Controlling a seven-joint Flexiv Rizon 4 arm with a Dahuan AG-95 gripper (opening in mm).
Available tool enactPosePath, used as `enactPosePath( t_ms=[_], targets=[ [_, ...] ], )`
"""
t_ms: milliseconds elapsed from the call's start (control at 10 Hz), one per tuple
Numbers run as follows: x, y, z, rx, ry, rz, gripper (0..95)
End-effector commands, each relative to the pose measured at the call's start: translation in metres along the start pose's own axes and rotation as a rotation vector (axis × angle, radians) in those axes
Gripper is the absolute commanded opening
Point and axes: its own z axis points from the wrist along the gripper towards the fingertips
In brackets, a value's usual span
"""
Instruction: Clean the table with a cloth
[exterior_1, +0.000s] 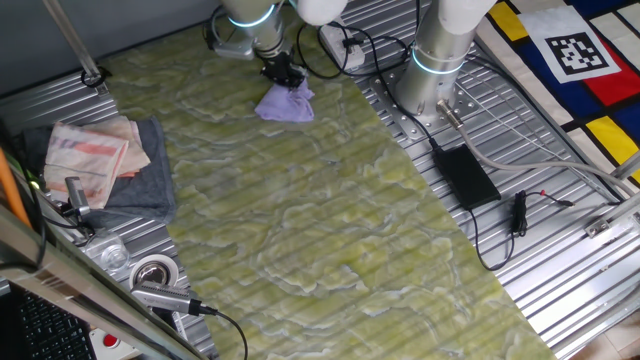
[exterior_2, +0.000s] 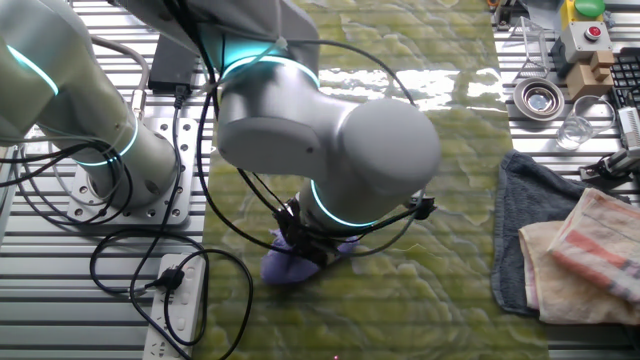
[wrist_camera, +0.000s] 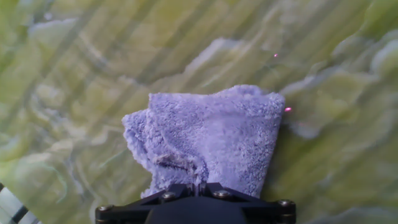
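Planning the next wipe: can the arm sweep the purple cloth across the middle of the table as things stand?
Probably yes. The gripper holds the purple cloth at one end of the table, and the green surface ahead looks bare; the folded towels lie off to one side.

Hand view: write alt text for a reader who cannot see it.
A folded purple cloth lies on the yellow-green marbled table, its near edge running under the black gripper at the bottom of the picture. The fingertips are hidden.
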Motion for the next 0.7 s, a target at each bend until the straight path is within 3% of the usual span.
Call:
enactPosePath(
  t_ms=[100, 700],
  targets=[
    [-0.013, -0.012, -0.003, 0.002, -0.008, 0.0, 0.0],
    [-0.042, -0.035, -0.014, 0.03, -0.022, -0.023, 0.0]
  ],
)
